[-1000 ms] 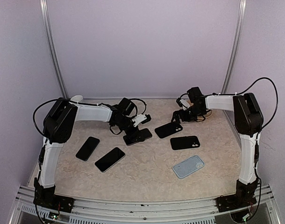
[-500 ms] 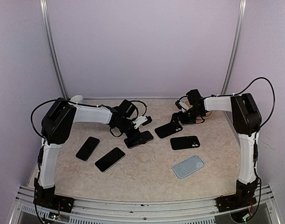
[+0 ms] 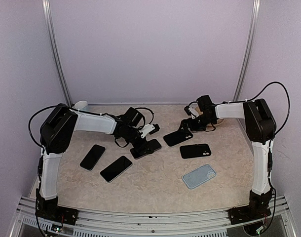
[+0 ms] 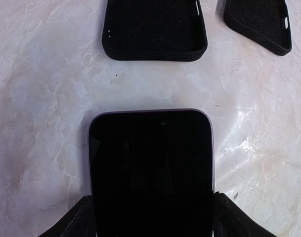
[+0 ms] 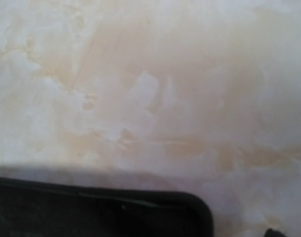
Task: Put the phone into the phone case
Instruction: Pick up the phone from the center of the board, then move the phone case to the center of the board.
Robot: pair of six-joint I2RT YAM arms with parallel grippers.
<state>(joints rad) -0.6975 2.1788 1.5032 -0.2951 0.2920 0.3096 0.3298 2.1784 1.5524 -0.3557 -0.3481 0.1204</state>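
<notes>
Left claw (image 3: 139, 139): closed across the phone's (image 4: 150, 173) width, a finger (image 4: 81, 222) against each long edge.
Phone: screen up, dark, low over the table (image 3: 155, 182) left of centre; whether it touched the surface could not be told.
Case (image 4: 154, 27): black, open side up, just beyond the phone's free end, a strip of bare table between them.
Right claw (image 3: 190, 123): spread wide, low over the case's far right end; nothing showed between its fingers.
Right wrist view: only the case's rim and one rounded corner (image 5: 91, 212) showed, with marbled table above.
Second case (image 3: 195, 150): black, near and right of the first.
Blue case (image 3: 199, 176): nearer still, at the right.
Spare phones: two, dark, lying flat at the near left (image 3: 93, 156) (image 3: 116, 168), well apart from both claws.
</notes>
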